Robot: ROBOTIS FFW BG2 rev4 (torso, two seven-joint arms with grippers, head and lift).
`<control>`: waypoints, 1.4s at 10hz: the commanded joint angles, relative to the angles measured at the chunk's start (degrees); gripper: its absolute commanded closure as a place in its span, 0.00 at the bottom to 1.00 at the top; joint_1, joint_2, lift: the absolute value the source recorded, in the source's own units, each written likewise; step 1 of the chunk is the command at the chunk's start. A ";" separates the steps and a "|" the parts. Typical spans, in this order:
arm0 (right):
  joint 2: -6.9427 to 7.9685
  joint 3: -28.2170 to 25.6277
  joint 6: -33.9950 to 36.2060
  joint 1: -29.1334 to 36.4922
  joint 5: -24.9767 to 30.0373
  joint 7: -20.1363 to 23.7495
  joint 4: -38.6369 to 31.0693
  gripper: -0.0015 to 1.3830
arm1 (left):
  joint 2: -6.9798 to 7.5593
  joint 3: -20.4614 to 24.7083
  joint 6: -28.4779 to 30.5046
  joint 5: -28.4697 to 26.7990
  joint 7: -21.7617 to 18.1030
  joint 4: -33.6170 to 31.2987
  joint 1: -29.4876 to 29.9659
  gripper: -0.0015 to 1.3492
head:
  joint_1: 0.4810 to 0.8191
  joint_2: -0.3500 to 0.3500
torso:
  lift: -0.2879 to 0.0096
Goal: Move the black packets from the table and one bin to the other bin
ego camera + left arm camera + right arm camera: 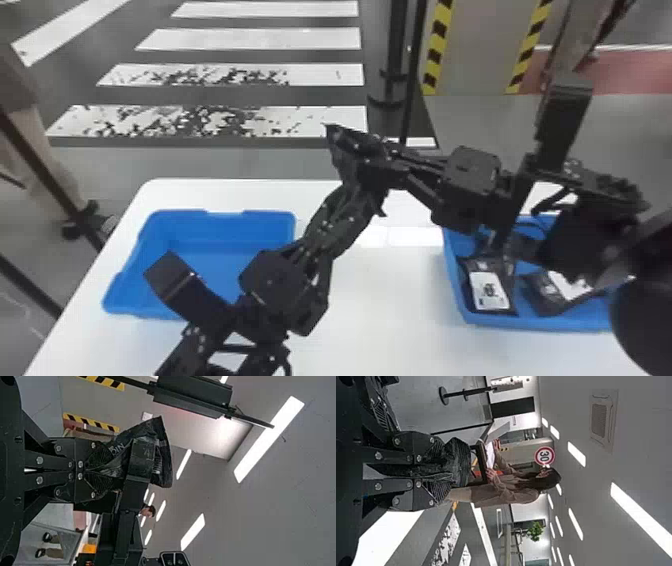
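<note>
We pinch a black packet [163,441] between left gripper [105,470] and right gripper [436,469] above the table [380,300], likely to pass it toward the right-hand bin.

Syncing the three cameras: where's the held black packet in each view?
Head view: black packet just above centre, where the two arms meet.
Right wrist view: packet in the right gripper's jaws, end sticking out past them.
Left wrist view: packet reaching beyond the left gripper's jaws.
Shared landmark: right gripper, at the packet in all three.
</note>
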 commanded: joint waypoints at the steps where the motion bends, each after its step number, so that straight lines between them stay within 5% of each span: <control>1: 0.01 0.01 0.00 0.30 -0.07 -0.26 -0.23 0.80 | -0.05 0.11 -0.28 -0.02 0.00 0.00 0.06 0.90 | 0.59 0.55 | 0.60; 3: -0.08 -0.10 -0.99 0.87 -0.07 -0.87 -0.65 0.80 | -0.14 0.11 -2.25 0.21 0.53 0.84 0.35 0.88 | 0.59 0.56 | 0.60; 4: 0.01 -0.79 -2.67 1.99 -0.07 -2.19 -2.48 0.80 | -0.14 0.11 -3.10 1.01 0.88 1.41 0.49 0.73 | 0.59 0.56 | 0.60; 5: 0.10 -2.04 -3.38 2.27 0.28 -2.63 -3.18 0.80 | -0.23 0.23 -1.55 1.23 0.88 1.55 0.49 0.46 | 0.57 0.56 | 0.60; 6: 0.18 -3.64 -3.52 2.55 0.73 -2.80 -4.45 0.80 | -0.23 0.23 -1.55 1.69 0.88 2.25 0.49 0.36 | 0.56 0.56 | 0.60; 11: 0.71 -18.15 -3.94 7.90 6.79 -3.60 -10.63 0.80 | -1.37 2.85 -3.10 2.72 1.41 4.50 1.61 0.36 | 0.45 0.43 | 0.60; 14: 0.89 -26.84 -5.35 11.83 11.59 -3.77 -5.57 0.80 | -1.55 2.74 -7.31 3.98 2.55 6.33 1.89 0.33 | 0.46 0.31 | 0.60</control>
